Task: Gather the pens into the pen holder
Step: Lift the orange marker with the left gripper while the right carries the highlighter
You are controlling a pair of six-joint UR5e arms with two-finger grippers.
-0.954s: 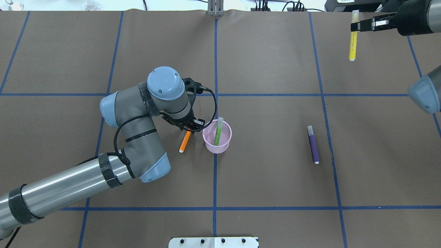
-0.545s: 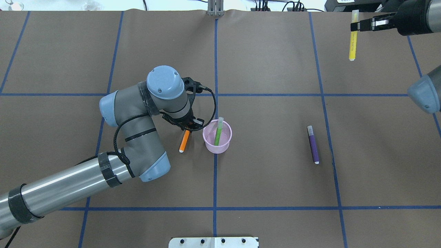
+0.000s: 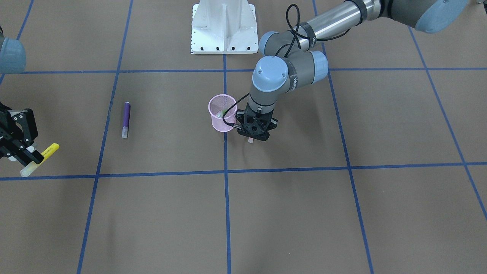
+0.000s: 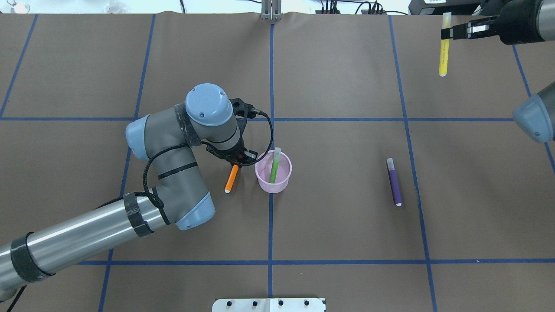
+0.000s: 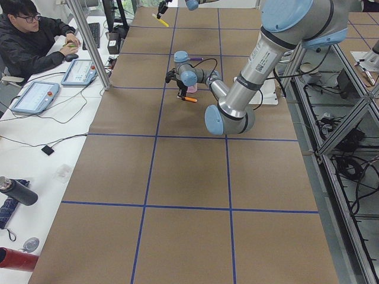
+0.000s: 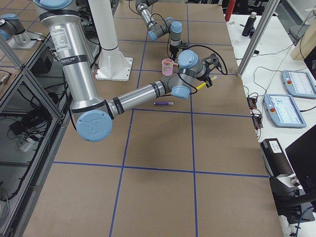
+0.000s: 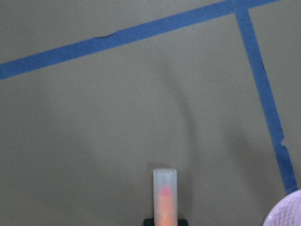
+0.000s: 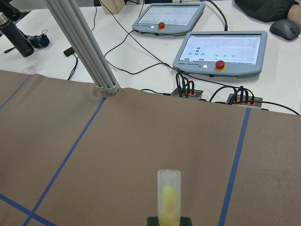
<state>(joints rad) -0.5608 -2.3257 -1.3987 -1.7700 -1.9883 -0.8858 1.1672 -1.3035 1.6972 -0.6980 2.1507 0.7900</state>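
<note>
Facing the robot, the left gripper (image 3: 251, 137) sits low, just beside the pink cup (image 3: 222, 114). It is clenched on the orange pen (image 3: 250, 140), and only the pen's pale cap pokes out beneath. The purple pen (image 3: 126, 118) lies flat on the table (image 3: 342, 213), well away on the cup's other side. At the table's edge the right gripper (image 3: 30, 156) is clamped on the yellow pen (image 3: 47, 152).

From overhead, almost nothing has moved in the last second. The orange pen's free end has hardly moved, and the yellow pen has barely shifted. I'd say both pens are grasped but the orange one's carry hasn't really begun. The green pen (image 4: 274, 167) stands in the cup, leaning on the far rim with its cap up. That makes one pen home, two in hand and one untouched.

From the left end, the orange pen lies about level, close by the cup. Whether it touches the table I cannot tell.

From the right end, the yellow pen is held clear of the table, well apart from the cup.

The left wrist view shows a cloudy cap with the orange nib glowing through it, and a slice of the cup's fine see-through mesh in the corner.

The right wrist view shows the same cloudy cap on the yellow pen.
</note>
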